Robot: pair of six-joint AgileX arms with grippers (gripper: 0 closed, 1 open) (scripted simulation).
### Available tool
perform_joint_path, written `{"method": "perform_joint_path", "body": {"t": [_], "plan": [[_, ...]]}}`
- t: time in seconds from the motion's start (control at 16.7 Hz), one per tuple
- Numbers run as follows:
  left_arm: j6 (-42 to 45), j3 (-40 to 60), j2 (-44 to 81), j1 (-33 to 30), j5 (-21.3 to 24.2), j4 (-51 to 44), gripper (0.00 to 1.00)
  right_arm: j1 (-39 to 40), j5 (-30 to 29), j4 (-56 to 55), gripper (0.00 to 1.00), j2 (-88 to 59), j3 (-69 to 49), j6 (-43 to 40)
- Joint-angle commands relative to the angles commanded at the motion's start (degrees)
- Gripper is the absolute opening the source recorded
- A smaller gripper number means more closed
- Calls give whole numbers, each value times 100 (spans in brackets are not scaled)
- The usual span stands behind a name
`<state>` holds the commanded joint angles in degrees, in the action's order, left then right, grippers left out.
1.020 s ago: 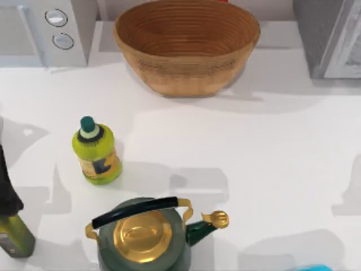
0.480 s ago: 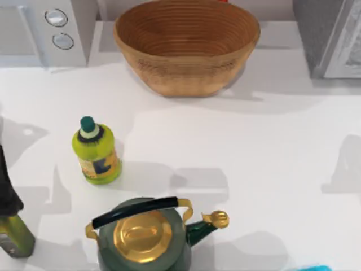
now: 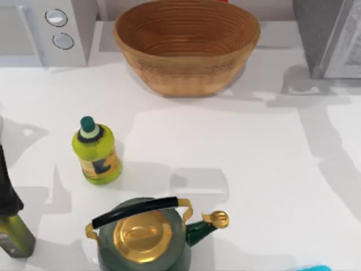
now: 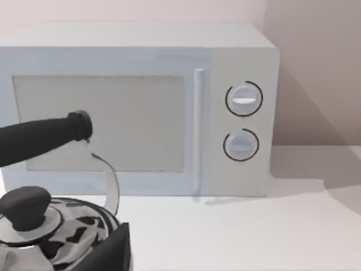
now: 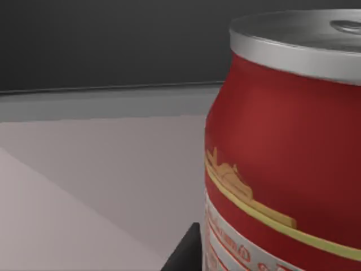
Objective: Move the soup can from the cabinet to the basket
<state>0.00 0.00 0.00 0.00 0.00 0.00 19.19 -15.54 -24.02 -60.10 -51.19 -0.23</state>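
The soup can [image 5: 287, 164] stands upright very close in the right wrist view, with a red body, a gold line and a silvery lid. It rests on a pale grey floor in front of a dark back wall. A dark part of my right gripper [image 5: 183, 255] shows low beside the can. The cabinet [image 3: 317, 35], with a dark grey side and a pale door frame, stands at the table's back right. The tan wicker basket [image 3: 169, 68] sits at the back middle. A dark part of my left gripper [image 4: 108, 255] shows in the left wrist view.
A white microwave [image 3: 76, 34] with two dials stands at the back left. A yellow-green bottle [image 3: 97, 151] and a green and gold kettle [image 3: 142, 237] stand front left. A dark bottle [image 3: 11, 226] is at the left edge. A silvery kettle [image 4: 39, 226] fronts the microwave [image 4: 135, 113].
The grey shadows on the right side of the table have stretched back toward the cabinet. No object on the table has moved.
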Motion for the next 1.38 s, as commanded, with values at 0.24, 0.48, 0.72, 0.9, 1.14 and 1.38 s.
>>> {"method": "perform_joint_path", "body": {"t": [0.24,0.48,0.72,0.9,1.14,1.38], "plan": [[0,0,0,0,0,0,100,786,-865,-527,0,-2781,-1957,30],[0,0,0,0,0,0,100,1473,-1730,-751,0,-5013,-3422,82],[0,0,0,0,0,0,100,1939,-2377,-776,0,-6320,-4201,128],[0,0,0,0,0,0,100,2074,-2574,-753,0,-6668,-4349,148],[0,0,0,0,0,0,100,2050,-2554,-748,0,-6694,-4294,160],[0,0,0,0,0,0,100,1976,-2478,-711,0,-6945,-4649,150]]}}
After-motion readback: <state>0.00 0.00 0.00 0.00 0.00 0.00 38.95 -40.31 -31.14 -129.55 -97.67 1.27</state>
